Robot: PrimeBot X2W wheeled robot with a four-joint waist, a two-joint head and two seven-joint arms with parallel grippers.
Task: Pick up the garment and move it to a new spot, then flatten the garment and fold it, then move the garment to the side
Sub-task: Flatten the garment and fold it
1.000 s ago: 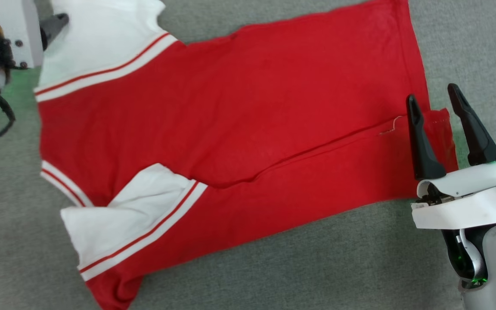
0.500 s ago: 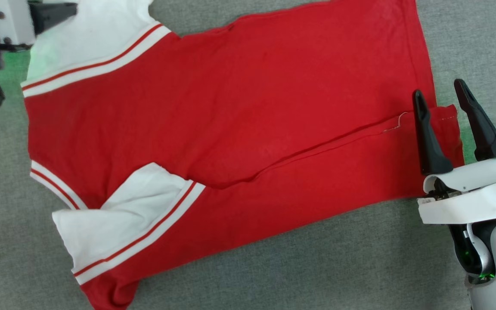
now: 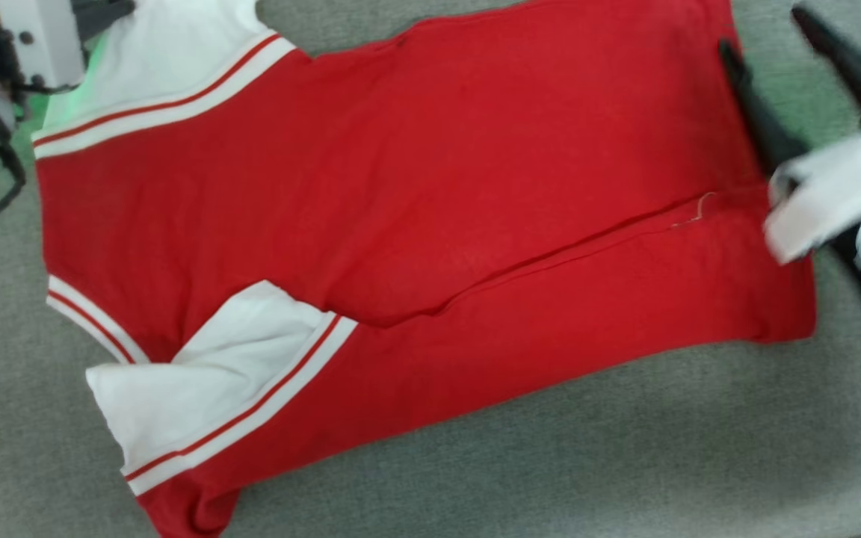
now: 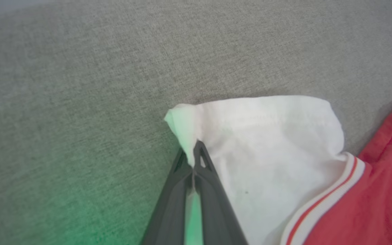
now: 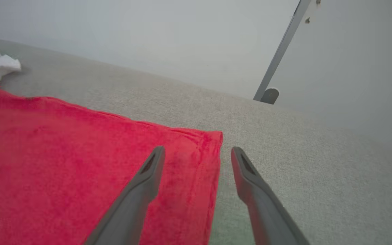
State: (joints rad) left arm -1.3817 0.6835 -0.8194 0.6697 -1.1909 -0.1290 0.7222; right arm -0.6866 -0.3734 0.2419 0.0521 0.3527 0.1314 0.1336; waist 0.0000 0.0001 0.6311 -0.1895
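On a gray fabric surface [image 3: 625, 448], the garment [image 3: 415, 187] lies spread out lengthwise, its red body running from the white sleeves at the robot's left to the hem [image 3: 737, 112] at its right. A long crease [image 3: 550, 254] crosses the body where the near side is folded over, and the near sleeve [image 3: 206, 381], white with red-and-white striped trim, lies folded in on top of the red cloth. A short pale thread [image 3: 696, 209] shows near the hem end of that crease.

At the far left corner, the left gripper [image 4: 194, 153] has its two dark fingers pressed together on the edge of the far sleeve [image 4: 267, 143], pinching a small peak of white cloth. A green glow tints the surface beside it.

At the opposite end, the right gripper [image 5: 197, 156] hangs with its fingers spread wide, holding nothing. It straddles the hem's far corner: one finger over the red cloth, the other over bare gray fabric. Neither tip touches down. From the head view this gripper appears blurred at the upper right.

Behind the surface stand a pale wall [image 5: 148, 41] and a slanted metal post [image 5: 281, 51].
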